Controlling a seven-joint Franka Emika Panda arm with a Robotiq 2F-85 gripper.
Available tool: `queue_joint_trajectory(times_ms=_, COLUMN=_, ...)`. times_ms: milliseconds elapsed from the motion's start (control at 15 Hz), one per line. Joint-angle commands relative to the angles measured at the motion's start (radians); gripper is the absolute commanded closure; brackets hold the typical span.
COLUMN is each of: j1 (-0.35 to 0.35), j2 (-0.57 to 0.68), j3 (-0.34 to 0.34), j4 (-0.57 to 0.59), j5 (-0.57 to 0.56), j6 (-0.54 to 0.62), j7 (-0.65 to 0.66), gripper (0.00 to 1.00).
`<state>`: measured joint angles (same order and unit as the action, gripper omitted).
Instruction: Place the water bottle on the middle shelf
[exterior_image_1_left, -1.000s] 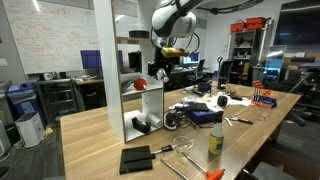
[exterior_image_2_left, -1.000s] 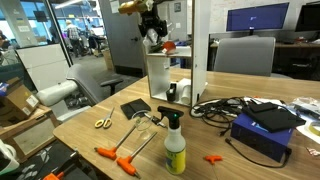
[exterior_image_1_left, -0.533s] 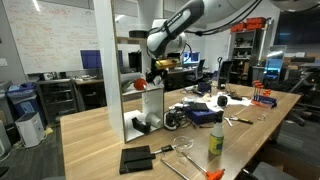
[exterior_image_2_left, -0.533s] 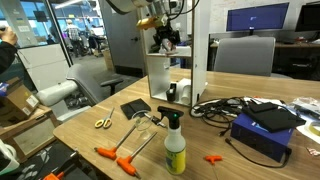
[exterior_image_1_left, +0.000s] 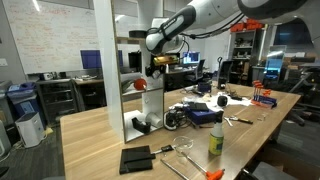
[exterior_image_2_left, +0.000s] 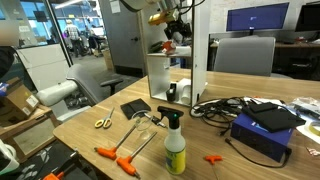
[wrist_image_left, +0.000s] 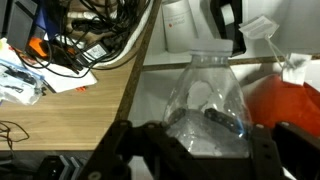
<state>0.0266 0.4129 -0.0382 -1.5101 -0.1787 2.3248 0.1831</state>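
My gripper (wrist_image_left: 200, 150) is shut on a clear plastic water bottle (wrist_image_left: 205, 100), seen from above in the wrist view. In both exterior views the gripper (exterior_image_1_left: 156, 68) (exterior_image_2_left: 177, 30) reaches into the tall white shelving unit (exterior_image_1_left: 103, 60) (exterior_image_2_left: 200, 50) at the height of the middle shelf (exterior_image_1_left: 140, 92) (exterior_image_2_left: 165, 52). In the wrist view the bottle hangs over a white board (wrist_image_left: 155, 100), next to an orange object (wrist_image_left: 285, 105) that lies on it. I cannot tell whether the bottle touches the board.
The shelving unit stands on a wooden table (exterior_image_1_left: 100, 140) (exterior_image_2_left: 90, 140). On the table are a yellow-green spray bottle (exterior_image_1_left: 216, 140) (exterior_image_2_left: 175, 150), a blue box (exterior_image_1_left: 205, 115) (exterior_image_2_left: 265, 125), a black pad (exterior_image_1_left: 135, 158) (exterior_image_2_left: 135, 108), cables (wrist_image_left: 100, 35), scissors (exterior_image_2_left: 103, 122) and orange-handled tools (exterior_image_2_left: 115, 157).
The arm has carried the bottle sideways from just outside the shelving unit in between its uprights, at middle-shelf height. The gripper stays shut on the bottle.
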Motion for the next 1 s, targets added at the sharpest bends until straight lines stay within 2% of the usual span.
queue_joint_trajectory(times_ms=0, j1=0.031, j2=0.036, j3=-0.034, j4=0.057, j5=-0.017, j6=0.045, j7=0.110, gripper=0.87)
queue_joint_trajectory(times_ms=200, j1=0.052, j2=0.062, j3=-0.056, j4=0.070, j5=-0.021, j6=0.070, j7=0.206, gripper=0.87)
queue_joint_trajectory(times_ms=467, j1=0.080, j2=0.103, j3=-0.082, j4=0.100, j5=-0.024, j6=0.061, j7=0.267, gripper=0.88)
queue_joint_trajectory(times_ms=533, j1=0.085, j2=0.114, j3=-0.088, j4=0.109, j5=-0.024, j6=0.048, j7=0.280, gripper=0.62)
queue_joint_trajectory(times_ms=600, j1=0.090, j2=0.121, j3=-0.093, j4=0.114, j5=-0.024, j6=0.042, j7=0.288, gripper=0.61)
queue_joint_trajectory(times_ms=667, j1=0.092, j2=0.129, j3=-0.097, j4=0.122, j5=-0.022, j6=0.037, j7=0.293, gripper=0.56)
queue_joint_trajectory(times_ms=933, j1=0.095, j2=0.144, j3=-0.105, j4=0.138, j5=-0.016, j6=0.019, j7=0.301, gripper=0.17)
